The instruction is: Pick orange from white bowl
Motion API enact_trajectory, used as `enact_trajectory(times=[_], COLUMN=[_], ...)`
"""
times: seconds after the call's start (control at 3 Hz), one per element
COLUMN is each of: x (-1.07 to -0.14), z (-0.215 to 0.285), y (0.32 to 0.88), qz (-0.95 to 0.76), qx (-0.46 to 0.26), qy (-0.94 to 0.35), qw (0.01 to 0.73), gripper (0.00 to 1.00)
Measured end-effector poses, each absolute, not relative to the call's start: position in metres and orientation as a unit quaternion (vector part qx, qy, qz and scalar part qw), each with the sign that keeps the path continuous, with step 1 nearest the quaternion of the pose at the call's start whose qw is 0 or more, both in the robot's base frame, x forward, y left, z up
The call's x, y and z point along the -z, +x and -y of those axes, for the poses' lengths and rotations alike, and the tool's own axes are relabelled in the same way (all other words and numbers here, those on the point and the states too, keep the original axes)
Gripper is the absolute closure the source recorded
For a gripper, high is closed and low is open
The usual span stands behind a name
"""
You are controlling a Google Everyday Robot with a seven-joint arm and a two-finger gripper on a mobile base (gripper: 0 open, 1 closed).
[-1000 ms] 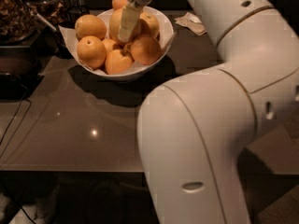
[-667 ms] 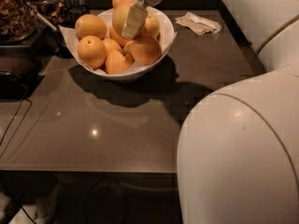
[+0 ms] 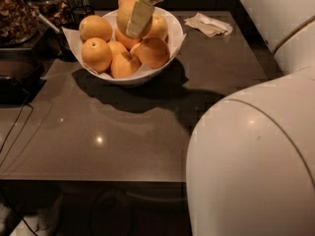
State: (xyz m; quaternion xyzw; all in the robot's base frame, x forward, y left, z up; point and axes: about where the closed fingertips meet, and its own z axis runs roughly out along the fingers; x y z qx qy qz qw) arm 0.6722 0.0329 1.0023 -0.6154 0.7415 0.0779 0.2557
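The white bowl (image 3: pixel 129 77) stands at the back of the dark table, lined with white paper and holding several oranges. The orange (image 3: pixel 123 13), paler and more yellowish than the rest, sits at the top of the pile. My gripper (image 3: pixel 130 27) comes down from the top edge onto it. One pale finger (image 3: pixel 139 17) lies across the orange's front, and the other finger is hidden behind it. The gripper is shut on the orange, which is still within the bowl's rim, just above the deeper orange fruits (image 3: pixel 96 54).
A crumpled paper napkin (image 3: pixel 209 24) lies right of the bowl. A container of brown snacks (image 3: pixel 15 14) and a dark appliance (image 3: pixel 17 75) with a cable (image 3: pixel 15 132) stand at the left. My white arm (image 3: pixel 256 156) fills the right foreground. The table's front edge (image 3: pixel 98 180) is near.
The gripper has risen slightly over the bowl with the pale orange. My big white arm segment has shifted right and lower in the view. The bowl has not moved.
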Motion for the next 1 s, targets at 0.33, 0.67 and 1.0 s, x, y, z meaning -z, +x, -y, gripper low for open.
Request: enact_trajectory(times=[0.33,0.67,1.0], x=[-1.009,-1.019,-1.016], z=[-0.033,-0.029,-0.032], y=[0.662,0.645,0.646], qz=[-0.745,-0.732,-0.731], qx=[-0.085,-0.095,-0.1], qy=[-0.611,-0.615,-0.616], qw=[0.255,0.276,0.276], gripper=[1.0,1.0,1.0])
